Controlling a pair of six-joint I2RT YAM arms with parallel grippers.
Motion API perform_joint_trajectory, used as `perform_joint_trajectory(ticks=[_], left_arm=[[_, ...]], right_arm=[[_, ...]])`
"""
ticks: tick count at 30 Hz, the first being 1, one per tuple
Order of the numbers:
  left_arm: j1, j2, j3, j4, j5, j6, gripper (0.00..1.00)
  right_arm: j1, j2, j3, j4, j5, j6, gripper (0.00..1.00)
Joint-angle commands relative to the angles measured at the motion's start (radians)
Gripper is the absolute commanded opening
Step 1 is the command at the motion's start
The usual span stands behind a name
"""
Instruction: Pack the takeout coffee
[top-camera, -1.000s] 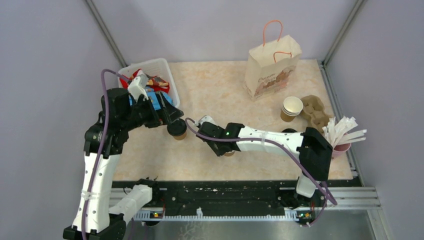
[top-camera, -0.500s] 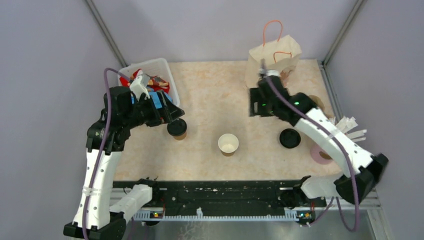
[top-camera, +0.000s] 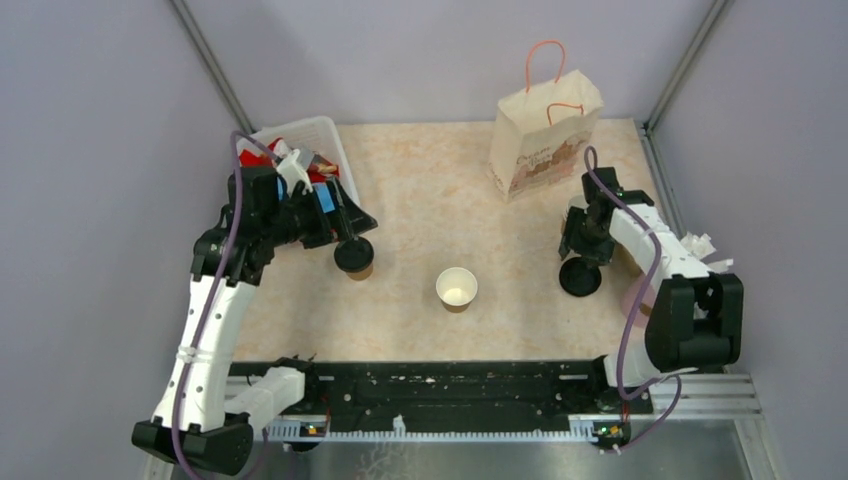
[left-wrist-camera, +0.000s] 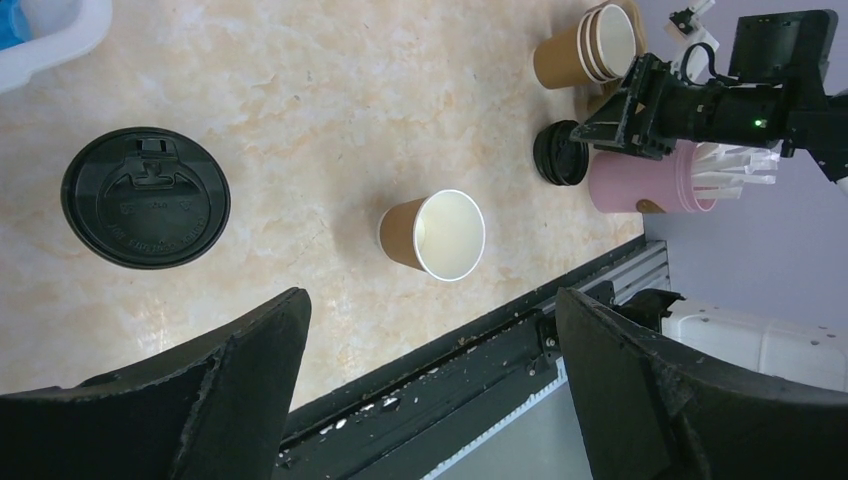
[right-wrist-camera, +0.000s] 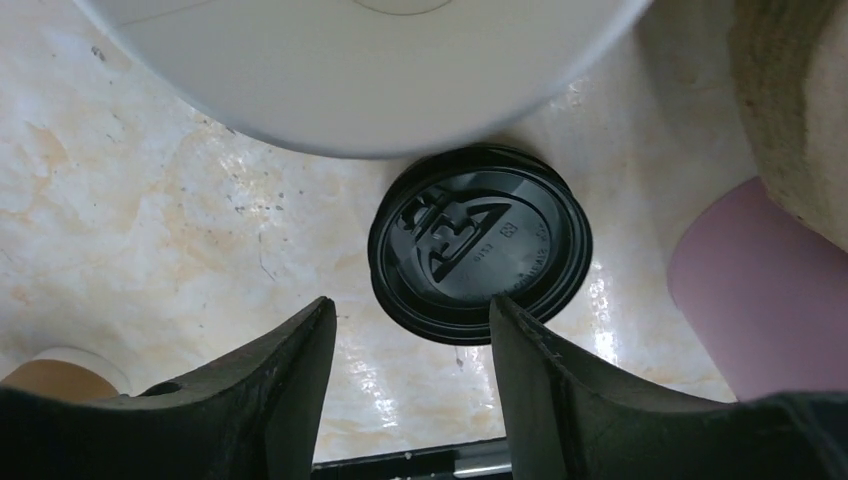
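Your right hand hovers half-open and empty. The loose black lid lies flat on the worktop, directly beneath it.

Counter marbled cream and peach; open cup brown, cream inside, white rim; lidded cup brown, capped black; loose lid glossy black; pink cup of white sticks; paper bag tan, orange handles, brown print.
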Motion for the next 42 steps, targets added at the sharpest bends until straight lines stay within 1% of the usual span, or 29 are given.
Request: perform_joint_trajectory(ticks=[1,3,8,10,13,15,18,21,25,30,35,36,42], left_arm=[[-0.003,0.009,-0.012,0.068,0.032,-0.002,0.98],[-0.003,0.012,-0.018,0.072,0.034,-0.002,0.98],[-0.003,0.019,-0.031,0.086,0.044,-0.002,0.98],[-0.003,0.02,-0.035,0.093,0.048,-0.005,0.98],[-0.003,0.024,-0.039,0.098,0.05,-0.005,0.98],[-0.003,0.026,-0.042,0.1,0.052,-0.005,0.98],[-0.003,0.028,-0.044,0.102,0.053,-0.005,0.98],[-0.003,0.028,-0.046,0.103,0.053,-0.007,0.98],[-0.003,0.026,-0.044,0.102,0.05,-0.007,0.98],[-0.003,0.024,-0.038,0.099,0.044,-0.008,0.98],[-0.003,0.02,-0.042,0.104,0.045,-0.014,0.98],[-0.003,0.02,-0.043,0.103,0.046,-0.015,0.98],[-0.003,0.012,-0.042,0.099,0.047,-0.019,0.98]], right_arm=[[-0.001,0.042,0.015,0.051,-0.069,-0.021,0.55],[0.0,0.061,0.014,0.057,-0.071,-0.015,0.49],[0.0,0.089,0.005,0.069,-0.071,-0.013,0.46],[0.0,0.099,0.002,0.078,-0.074,-0.012,0.42],[0.0,0.111,-0.001,0.083,-0.079,-0.011,0.4],[0.0,0.114,-0.004,0.088,-0.076,-0.009,0.35],[0.0,0.12,-0.013,0.096,-0.082,-0.008,0.3],[0.0,0.124,-0.021,0.103,-0.083,-0.007,0.28],[0.0,0.129,-0.03,0.113,-0.081,-0.007,0.24],[0.0,0.122,-0.027,0.11,-0.075,-0.008,0.16],[0.0,0.116,-0.026,0.107,-0.074,-0.011,0.01],[0.0,0.114,-0.025,0.106,-0.073,-0.011,0.0],[0.0,0.079,0.001,0.07,-0.057,-0.012,0.0]])
